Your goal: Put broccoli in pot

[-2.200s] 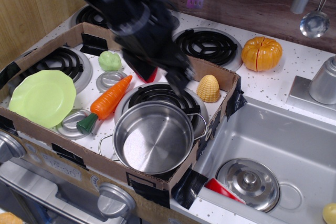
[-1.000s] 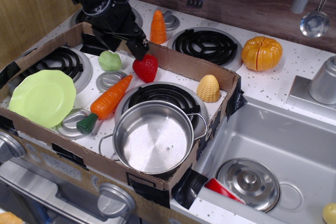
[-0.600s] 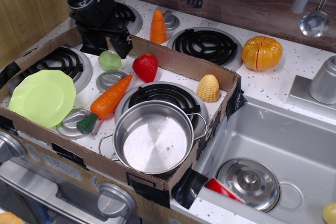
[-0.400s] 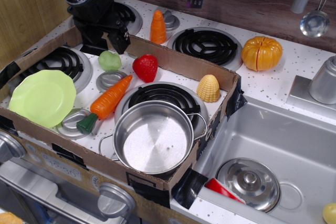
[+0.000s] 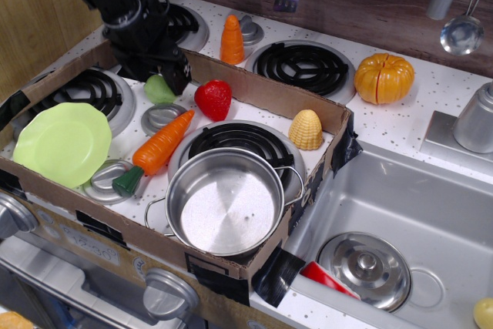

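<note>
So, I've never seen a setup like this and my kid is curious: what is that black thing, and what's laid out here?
The one camera looks down at a toy kitchen from the front. The black robot arm's hand is lowered over the small pale green lumpy broccoli; whether it grips it I cannot tell. Inside the cardboard tray sit the empty shiny steel pot, an orange plastic carrot, a red strawberry, a yellow corn piece and a light-green plate.

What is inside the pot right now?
Nothing: the pot shows only its bare shiny bottom. The broccoli sits outside it, on the stovetop under the claw, which hides its top.
</note>
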